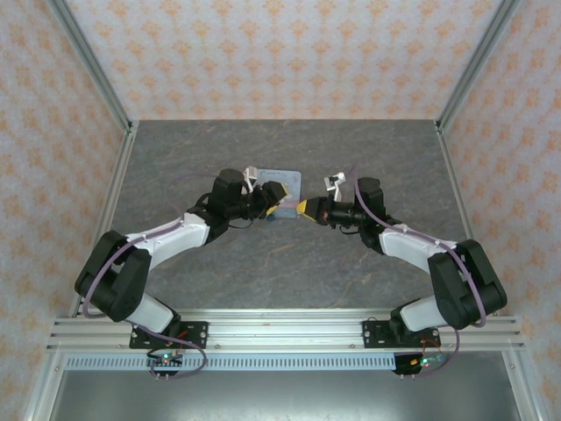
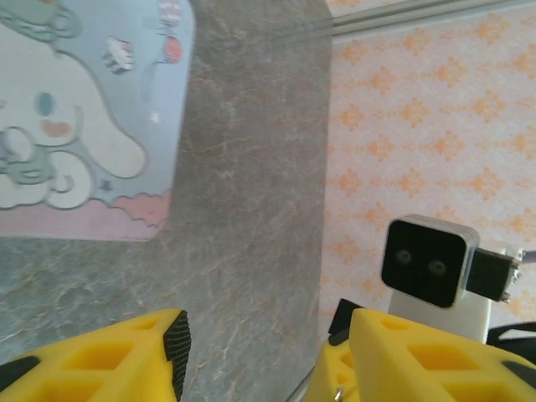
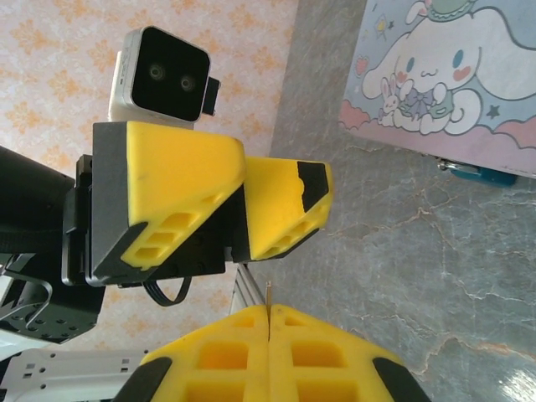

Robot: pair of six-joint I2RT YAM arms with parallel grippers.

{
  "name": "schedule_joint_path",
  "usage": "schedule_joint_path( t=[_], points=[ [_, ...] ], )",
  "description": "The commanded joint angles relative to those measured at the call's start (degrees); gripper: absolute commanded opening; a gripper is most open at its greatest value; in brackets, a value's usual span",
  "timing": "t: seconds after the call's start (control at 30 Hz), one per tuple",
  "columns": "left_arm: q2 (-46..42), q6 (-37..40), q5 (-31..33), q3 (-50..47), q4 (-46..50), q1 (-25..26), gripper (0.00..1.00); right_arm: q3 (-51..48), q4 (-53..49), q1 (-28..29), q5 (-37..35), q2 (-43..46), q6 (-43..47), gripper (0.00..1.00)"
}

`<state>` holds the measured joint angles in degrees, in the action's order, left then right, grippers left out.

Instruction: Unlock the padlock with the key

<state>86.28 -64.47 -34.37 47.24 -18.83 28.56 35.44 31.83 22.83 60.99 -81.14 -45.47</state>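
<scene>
Right wrist view: the right gripper [image 3: 268, 314] is pinched closed on the tiny slim grey metal key [image 3: 268, 293], blade pointing up-frame. The small dark blue-teal padlock [image 3: 477, 172] lies upper right of it, against the pale cartoon-printed tin [image 3: 435, 75]. The left gripper [image 2: 264, 352] gapes empty.

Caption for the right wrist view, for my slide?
Right pincer pinches the key opposite the left pincer; padlock lies beside the tin.

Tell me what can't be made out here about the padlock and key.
Padlock: right wrist view, a teal sliver at the tin's edge; keyhole hidden.
Key: right wrist view, a thin tip poking from the shut right gripper; teeth too small.
Top view: the left gripper covers the tin's left side.
</scene>
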Motion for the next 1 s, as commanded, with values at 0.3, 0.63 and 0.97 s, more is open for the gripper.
schedule_joint_path(
  t=[0.3, 0.63, 0.97],
  points=[
    [2.53, -1.59, -4.95, 3.52, -8.92, 2.30, 0.38, -0.64, 5.62, -0.09, 2.24, -0.31, -1.32, 0.00],
    [3.37, -1.10, -5.09, 2.09, -9.55, 3.70, 0.29, -0.81, 6.34, -0.11, 1.26, -0.23, -1.66, 0.00],
    [3.61, -3.86, -5.97, 0.06, -14.29, 4.23, 0.16, -1.21, 6.84, -0.15, -0.58, -0.27, -1.77, 0.00]
  ],
)
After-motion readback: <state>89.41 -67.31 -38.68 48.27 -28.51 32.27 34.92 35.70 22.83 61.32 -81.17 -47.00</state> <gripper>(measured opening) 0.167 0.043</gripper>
